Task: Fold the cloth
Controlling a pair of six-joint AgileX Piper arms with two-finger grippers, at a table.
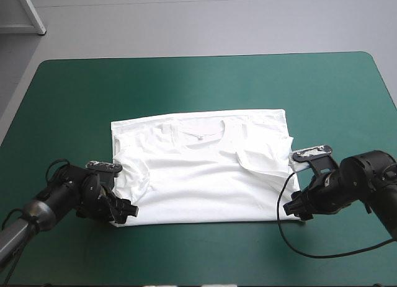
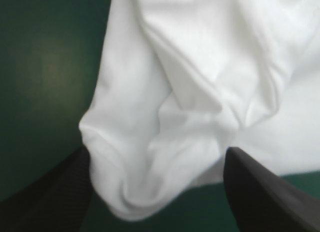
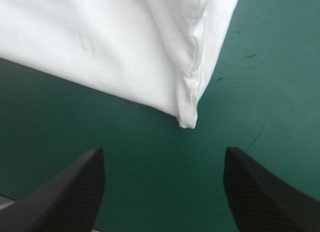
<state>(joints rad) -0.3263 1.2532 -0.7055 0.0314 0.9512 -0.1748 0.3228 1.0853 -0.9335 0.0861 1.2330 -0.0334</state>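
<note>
The T-shirt (image 1: pixel 205 175) lies flat mid-worktop (image 1: pixel 186 82). Both claws stand apart: the left claw (image 2: pixel 156 151) straddles its near corner, the right claw (image 3: pixel 163 149) sits short of its corner. If you close now, the right may grab nothing and the fold will skew.

Table (image 1: pixel 198 82): teal-green, far corners rounded.
Floor (image 1: pixel 217 20): pale grey, beyond the far edge.
Far left: white frame (image 1: pixel 28 11), standing.

The T-shirt (image 1: pixel 201 175) lies flat between the left gripper (image 1: pixel 123 212) and right gripper (image 1: pixel 296 210).
</note>
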